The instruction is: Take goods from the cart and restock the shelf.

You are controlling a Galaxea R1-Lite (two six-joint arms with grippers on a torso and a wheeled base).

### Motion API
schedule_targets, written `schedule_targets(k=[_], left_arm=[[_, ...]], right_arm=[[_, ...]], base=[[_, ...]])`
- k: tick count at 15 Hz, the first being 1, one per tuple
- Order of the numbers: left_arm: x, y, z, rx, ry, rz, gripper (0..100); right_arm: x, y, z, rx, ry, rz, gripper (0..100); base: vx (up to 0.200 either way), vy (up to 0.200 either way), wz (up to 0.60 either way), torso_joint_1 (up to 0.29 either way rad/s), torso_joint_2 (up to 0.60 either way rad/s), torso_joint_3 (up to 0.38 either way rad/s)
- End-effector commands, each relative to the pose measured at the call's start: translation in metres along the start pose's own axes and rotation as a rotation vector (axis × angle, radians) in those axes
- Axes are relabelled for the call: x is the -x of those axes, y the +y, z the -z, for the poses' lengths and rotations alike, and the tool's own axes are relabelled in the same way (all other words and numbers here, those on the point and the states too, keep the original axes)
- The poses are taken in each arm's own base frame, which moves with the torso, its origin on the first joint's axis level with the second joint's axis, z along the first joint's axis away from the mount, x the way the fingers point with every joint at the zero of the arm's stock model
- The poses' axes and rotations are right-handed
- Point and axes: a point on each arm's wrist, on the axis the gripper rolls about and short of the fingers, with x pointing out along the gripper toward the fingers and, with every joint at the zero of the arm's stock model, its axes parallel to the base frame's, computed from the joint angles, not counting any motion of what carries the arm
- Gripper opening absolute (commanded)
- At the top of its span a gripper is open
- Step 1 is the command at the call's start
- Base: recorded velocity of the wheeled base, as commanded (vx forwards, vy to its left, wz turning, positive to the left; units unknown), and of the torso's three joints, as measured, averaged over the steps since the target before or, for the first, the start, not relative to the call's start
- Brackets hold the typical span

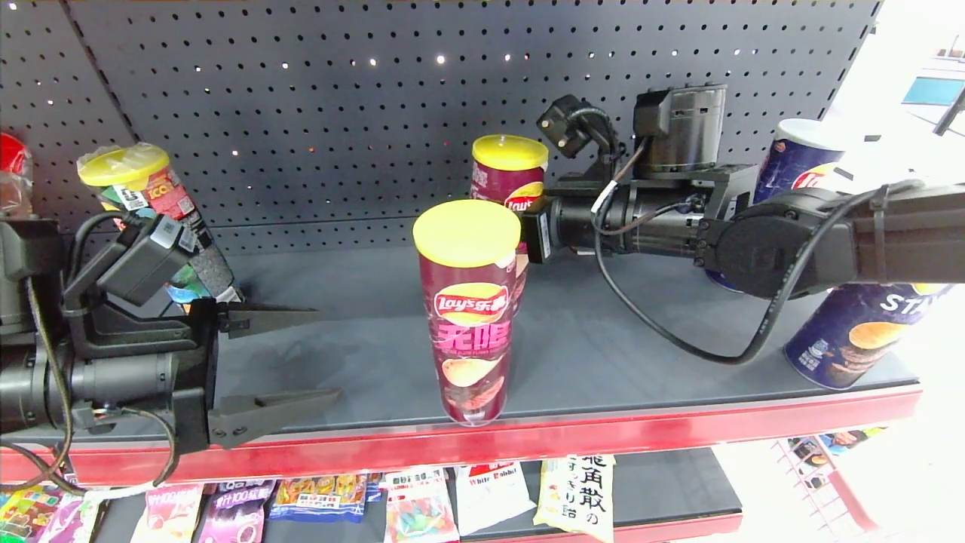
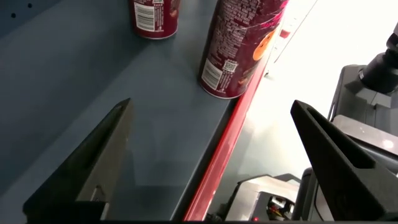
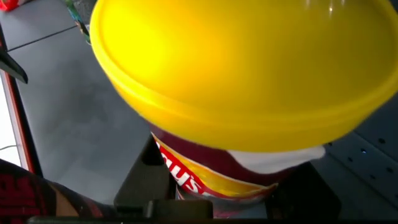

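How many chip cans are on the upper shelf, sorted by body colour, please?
Maroon: 2, the front maroon can and the back maroon can
Blue: 2, the far blue can and the near blue can
Mixed colours: 1, the multicoloured can
Total: 5

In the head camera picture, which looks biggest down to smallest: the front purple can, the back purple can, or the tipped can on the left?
1. the front purple can, nearest the camera.
2 and 3. the back purple can and the tipped can: both partly hidden, too alike to rank.
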Motion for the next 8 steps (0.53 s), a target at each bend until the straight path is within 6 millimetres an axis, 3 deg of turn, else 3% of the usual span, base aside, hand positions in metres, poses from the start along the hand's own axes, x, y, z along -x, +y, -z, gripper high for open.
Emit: schedule_targets(k=[1, 7, 8], left_arm=[[-0.0008, 0.0007, 0.0004, 0.002, 0.002, 0.001, 100], [-0.0008, 0.0004, 0.0017, 0.005, 0.005, 0.002, 100], [-0.0008, 0.0003, 0.0021, 0.006, 0.006, 0.002, 100]], right_arm=[[0.0027, 0.0, -0.0015, 0.002, -0.003, 0.002, 0], [0.0023, 0.0011, 0.0024, -0.008, 0.01, 0.0, 0], [0.0032, 0.0024, 0.0042, -0.008, 0.017, -0.002, 100]], base=[[0.0, 0.0, 0.0, 0.0, 0.0, 0.0], [0.0, 0.0, 0.0, 0.0, 0.0, 0.0], [0.0, 0.0, 0.0, 0.0, 0.0, 0.0]])
